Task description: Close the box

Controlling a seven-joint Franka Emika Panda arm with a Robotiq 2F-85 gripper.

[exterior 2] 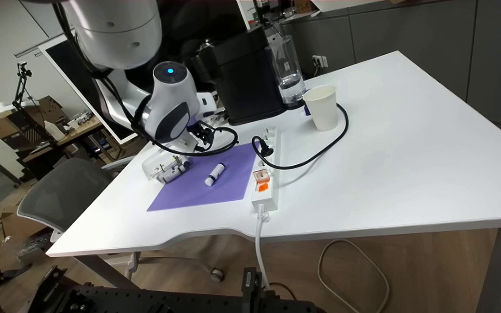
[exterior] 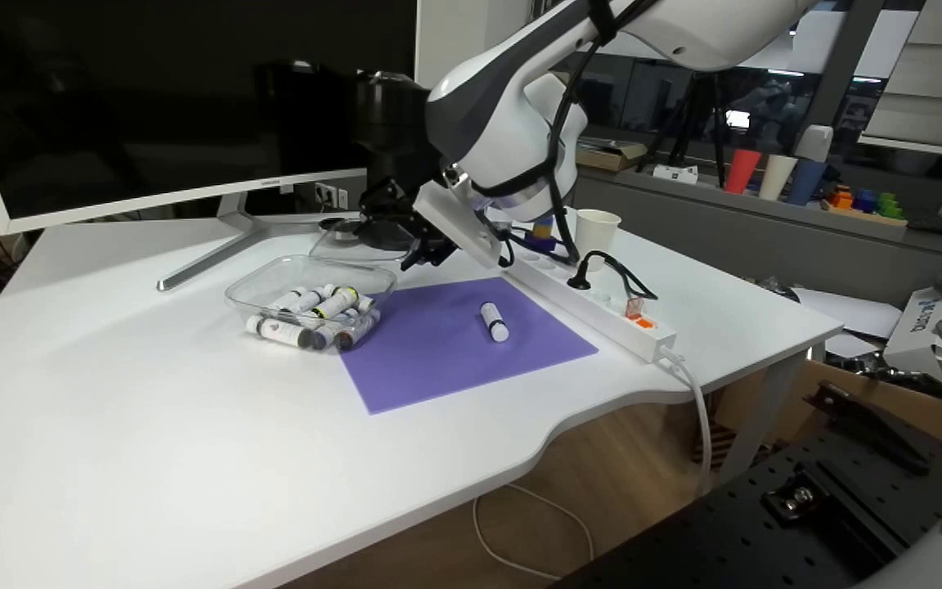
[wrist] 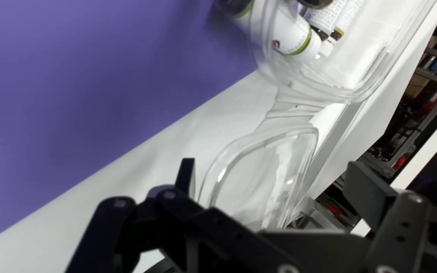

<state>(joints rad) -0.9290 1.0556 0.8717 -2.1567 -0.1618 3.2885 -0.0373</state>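
The clear plastic box (exterior: 254, 286) rests partly on the purple mat, with several small white bottles (exterior: 336, 303) inside. Its hinged lid (exterior: 356, 245) is swung back, away from the base, toward the monitor stand. In the wrist view the hinge strip (wrist: 298, 108) joins the base rim (wrist: 317, 89) to the lid (wrist: 241, 178). My gripper (wrist: 277, 185) is open, its fingers wide apart on either side of the lid. The left-hand finger (wrist: 185, 176) appears close to the lid's edge; contact cannot be told. In an exterior view the arm hides most of the gripper and the lid.
A loose white bottle (exterior: 494, 321) lies on the purple mat (exterior: 438, 368). Beside the mat runs a white power strip (exterior: 577, 303) with a black cable plugged in. A paper cup (exterior 2: 323, 108), a black machine (exterior 2: 250, 78) and the monitor stand (exterior: 209, 254) stand around.
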